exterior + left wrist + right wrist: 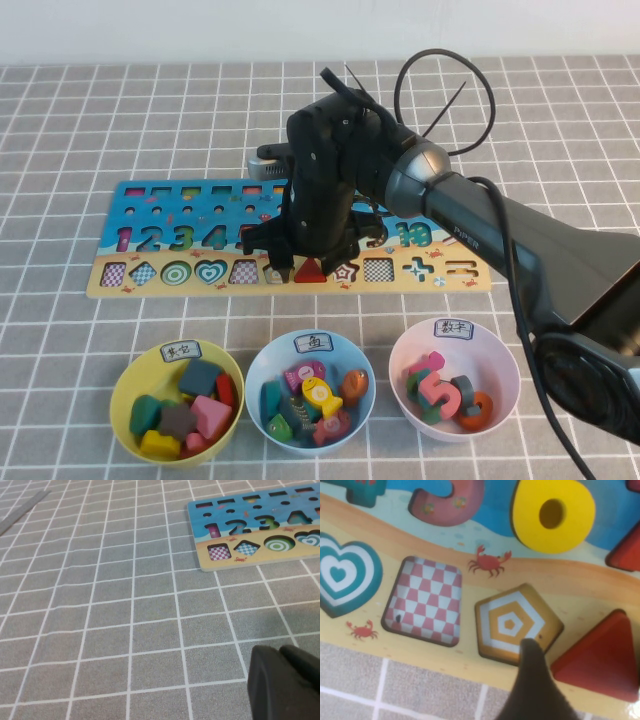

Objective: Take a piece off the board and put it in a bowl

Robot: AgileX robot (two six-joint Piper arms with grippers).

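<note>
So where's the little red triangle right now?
In the high view, the red triangle sits in the board's lower strip, mid-board, under the right gripper's open fingers.

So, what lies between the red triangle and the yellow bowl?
In the high view, only the board's tan edge and bare checked cloth separate the red triangle from the yellow bowl.

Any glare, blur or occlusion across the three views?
High view: even light, sharp; the open right gripper and its arm hide the middle of the long wooden puzzle board. Left wrist view: the left gripper sits blurred in a corner over the grey grid cloth. Right wrist view: a dark fingertip blurs beside the small red triangle block; slight sheen at the board's edge.
</note>
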